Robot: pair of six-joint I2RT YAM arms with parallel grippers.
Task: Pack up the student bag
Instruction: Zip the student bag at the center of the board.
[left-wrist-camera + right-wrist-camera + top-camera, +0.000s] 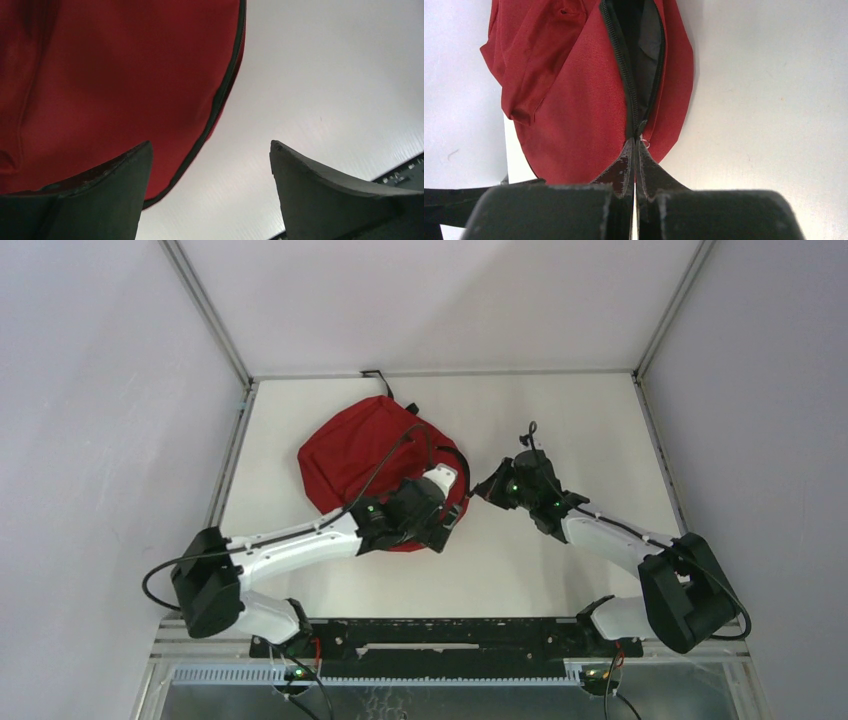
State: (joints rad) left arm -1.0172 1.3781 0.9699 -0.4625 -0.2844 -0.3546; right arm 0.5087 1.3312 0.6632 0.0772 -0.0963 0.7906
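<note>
The student bag is a soft red backpack lying slumped on the table, in the left half and toward the far edge. A black strap trails off its far side. Its fabric is wrinkled and loosely rounded. A black zip runs along its right-hand edge and stands partly open, showing dark grey lining inside. The gap narrows to a point at the end where the right tool pinches it.

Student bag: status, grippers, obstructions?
Left gripper open, over student bag edge. Right gripper shut at zip end. Zip partly open, lining showing. No obstruction seen.
</note>
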